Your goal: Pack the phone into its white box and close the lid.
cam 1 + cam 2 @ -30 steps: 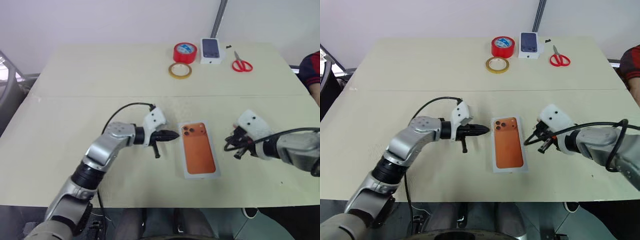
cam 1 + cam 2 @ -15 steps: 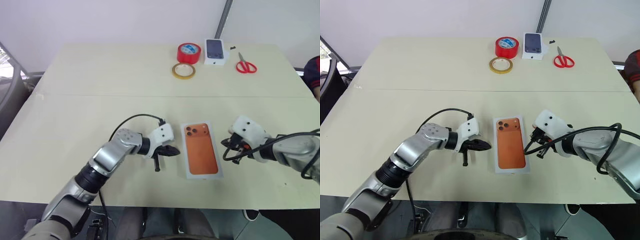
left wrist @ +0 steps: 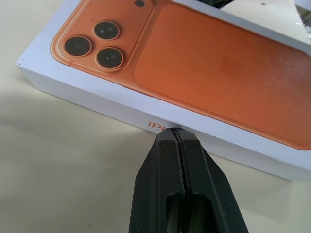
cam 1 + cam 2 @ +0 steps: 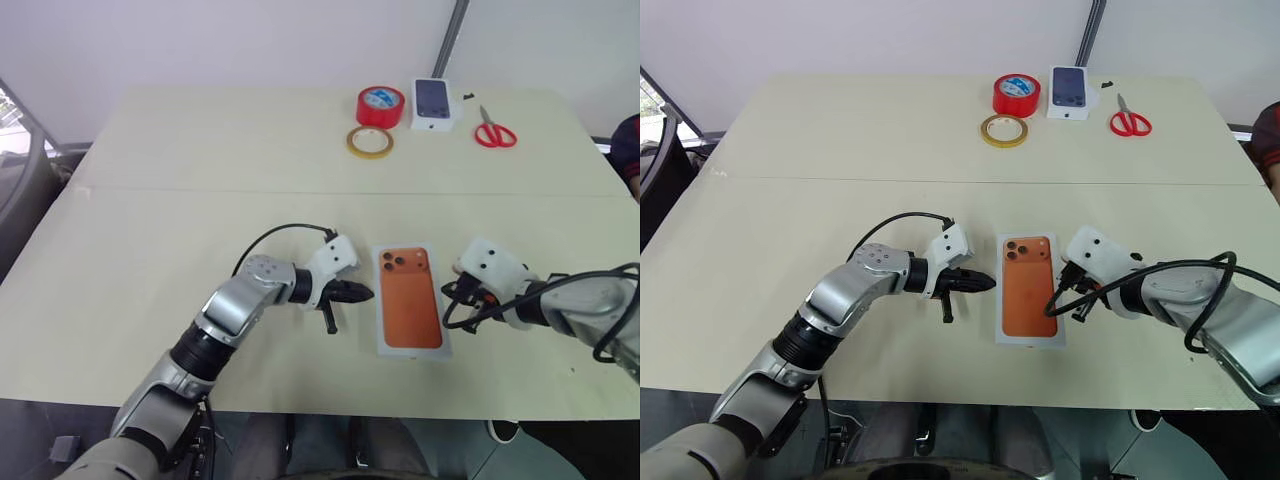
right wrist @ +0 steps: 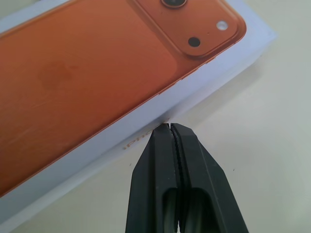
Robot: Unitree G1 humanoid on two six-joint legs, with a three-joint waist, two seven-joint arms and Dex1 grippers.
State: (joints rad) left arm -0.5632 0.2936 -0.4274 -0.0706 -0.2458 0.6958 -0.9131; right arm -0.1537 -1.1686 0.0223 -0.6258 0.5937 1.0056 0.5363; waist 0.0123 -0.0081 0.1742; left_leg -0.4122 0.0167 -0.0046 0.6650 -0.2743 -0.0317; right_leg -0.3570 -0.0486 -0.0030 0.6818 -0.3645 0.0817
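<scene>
- The left gripper [image 3: 176, 133] is clenched on nothing, its tip at one long wall of the white box [image 3: 97, 99].
- The right gripper [image 5: 170, 128] is likewise clenched and empty, at the opposite wall.
- Just beyond both tips, the closed lid bears a picture of the phone's camera side.
- The box is probably light, stiff and slick, so press on the long walls.

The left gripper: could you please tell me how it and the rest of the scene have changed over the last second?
The left gripper, shut, has moved closer to the white box. The right gripper has kept shut at the box's other side. The box has turned slightly.
</scene>
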